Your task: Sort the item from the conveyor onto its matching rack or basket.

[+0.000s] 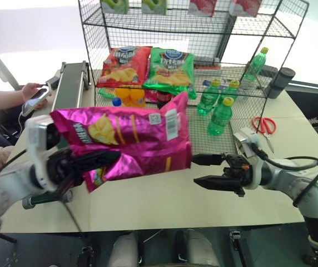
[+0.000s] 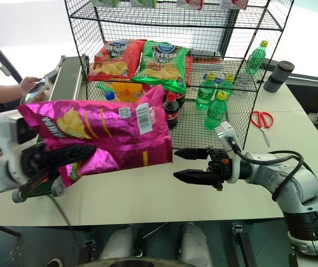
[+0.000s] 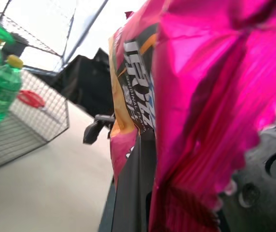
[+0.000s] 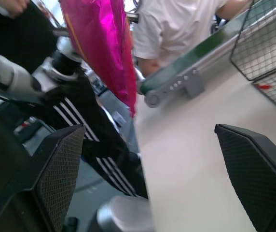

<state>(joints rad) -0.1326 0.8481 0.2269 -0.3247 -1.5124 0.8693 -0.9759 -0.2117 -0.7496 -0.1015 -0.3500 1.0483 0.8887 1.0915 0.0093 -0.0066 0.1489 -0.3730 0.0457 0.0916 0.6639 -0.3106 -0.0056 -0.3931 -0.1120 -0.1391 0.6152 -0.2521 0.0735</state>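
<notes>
So the magenta crisp bag (image 1: pixel 130 139) is held up over the worktop (image 1: pixel 164 200) by the left pincer (image 1: pixel 95 161), which is pinched shut on just one crinkled lower corner, while the rest of the bag hangs out sideways unsupported. That's where trouble could be expected: foil that slick can be pulled out of a corner pinch if the arm is swung fast toward the black wire rack (image 1: pixel 248 33).

The right pincer (image 1: pixel 209 170) is spread wide, empty, pointed at the bag's free end from just beside it. If a handover is tried and the left grip is let go too soon, the bag would probably be dropped. A snag on the rack's wire edge, or a knocked green bottle (image 1: pixel 220 118), could also be expected.
</notes>
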